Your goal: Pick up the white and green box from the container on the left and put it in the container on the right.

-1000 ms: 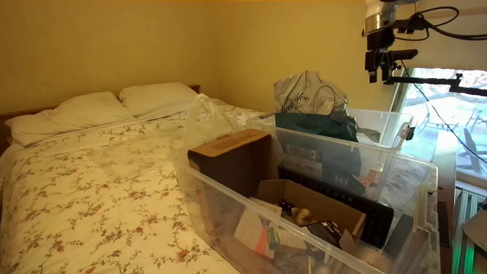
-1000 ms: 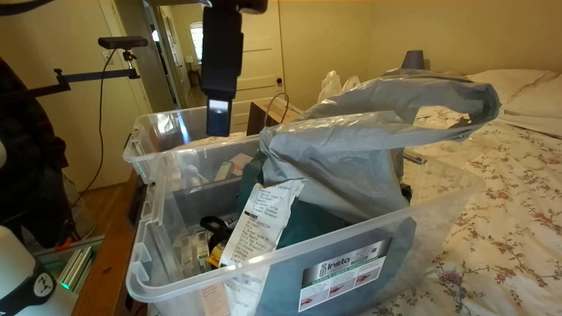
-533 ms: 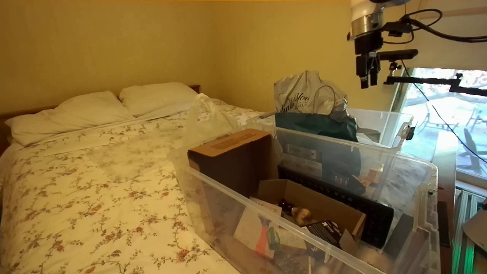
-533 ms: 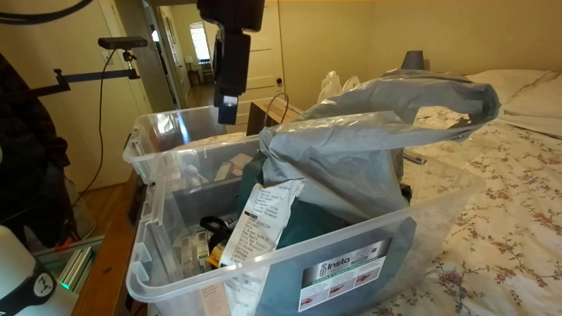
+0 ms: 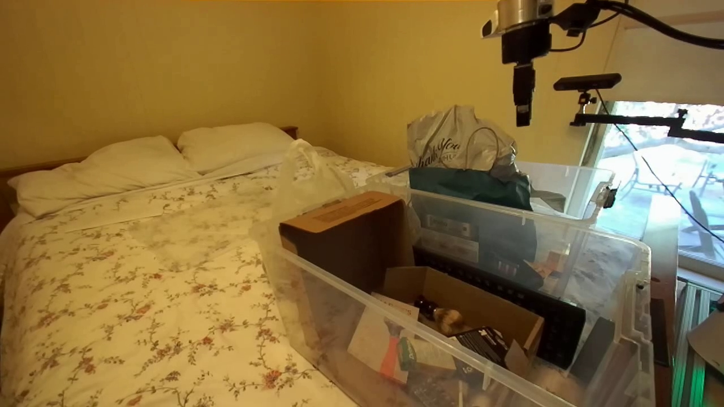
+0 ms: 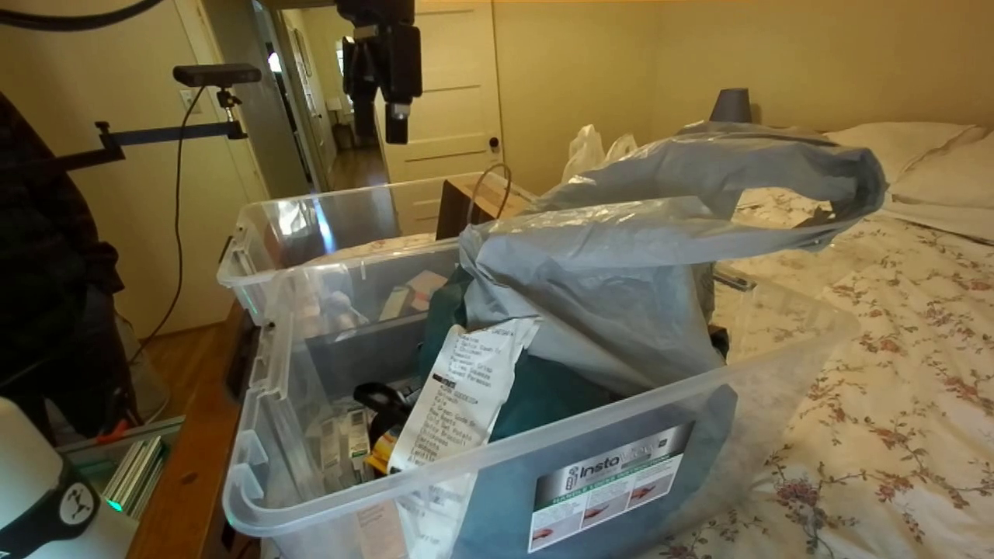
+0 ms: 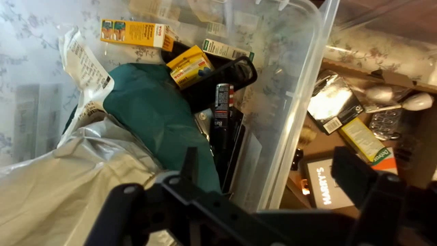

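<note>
Nearest the wrist cam: gripper [image 7: 266,157], jaws spread well apart, one finger over the left container [image 7: 285,119], the other over the right container [image 7: 329,15], their walls running between the two. Both exterior views have it hanging fingers-down, well above the rims. Farther down, in the left container beyond the green bag [image 7: 150,112], lies the white and green box [image 7: 225,49], toward a corner, just beside a black object [image 7: 201,91] and a yellow box [image 7: 189,66]; can't tell if they touch.
</note>
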`<state>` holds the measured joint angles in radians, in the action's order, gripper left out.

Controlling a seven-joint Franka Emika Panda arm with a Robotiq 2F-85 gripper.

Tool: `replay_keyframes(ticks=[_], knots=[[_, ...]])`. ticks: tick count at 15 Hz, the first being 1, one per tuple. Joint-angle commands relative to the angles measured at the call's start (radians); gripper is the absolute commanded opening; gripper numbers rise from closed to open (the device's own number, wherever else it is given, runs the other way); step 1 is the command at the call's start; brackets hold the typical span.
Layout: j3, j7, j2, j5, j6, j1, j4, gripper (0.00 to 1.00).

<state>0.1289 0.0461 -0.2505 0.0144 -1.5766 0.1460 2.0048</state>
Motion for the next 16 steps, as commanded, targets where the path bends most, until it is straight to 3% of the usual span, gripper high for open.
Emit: replay_keyframes(ticks=[1,4,10,13,16], knots=[[0.005,0.002,0.0,0.001,0.002,-0.001,-0.01,1.0],[-0.002,0.073,-0.008,0.04,-0.042,0.014,0.007,1.0],[0.125,0.149,-0.001,0.186,-0.272,0.159,0.084,1.0],[0.184,0.208,0.037,0.124,-0.333,0.209,0.07,1.0],[0.191,0.352,0.071,0.109,-0.398,0.231,0.09,1.0]])
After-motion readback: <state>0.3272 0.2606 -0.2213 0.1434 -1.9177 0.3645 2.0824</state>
